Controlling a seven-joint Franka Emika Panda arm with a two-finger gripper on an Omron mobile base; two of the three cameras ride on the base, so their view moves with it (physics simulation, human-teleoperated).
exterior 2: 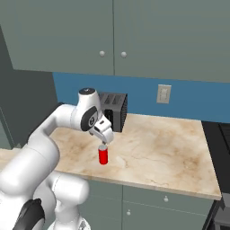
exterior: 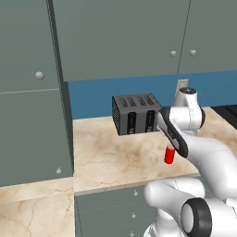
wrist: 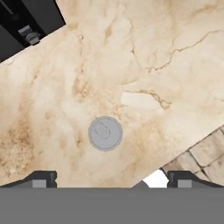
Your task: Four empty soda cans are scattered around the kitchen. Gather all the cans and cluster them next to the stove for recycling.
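Observation:
A red soda can [exterior 2: 103, 156] with a silvery top stands upright on the beige marble counter [exterior 2: 157, 148], near its front edge. My gripper [exterior 2: 104, 140] hangs directly above it, pointing down, jaws open and empty, clear of the can. In the hand view the can's round grey top [wrist: 105, 133] lies a little ahead of the spread fingertips [wrist: 41, 179], slightly left of the gripper's [wrist: 111, 180] centre. From the left the can [exterior: 170, 155] peeks out beneath my forearm. The stove's black edge [exterior 2: 219, 148] shows at the far right.
A dark toaster [exterior: 135, 113] sits against the blue wall behind the can. Grey-green upper cabinets [exterior 2: 112, 36] hang overhead and a tall cabinet [exterior: 32, 92] bounds the counter's left. The counter's front edge and brown floor tiles [wrist: 205, 153] lie close to the can.

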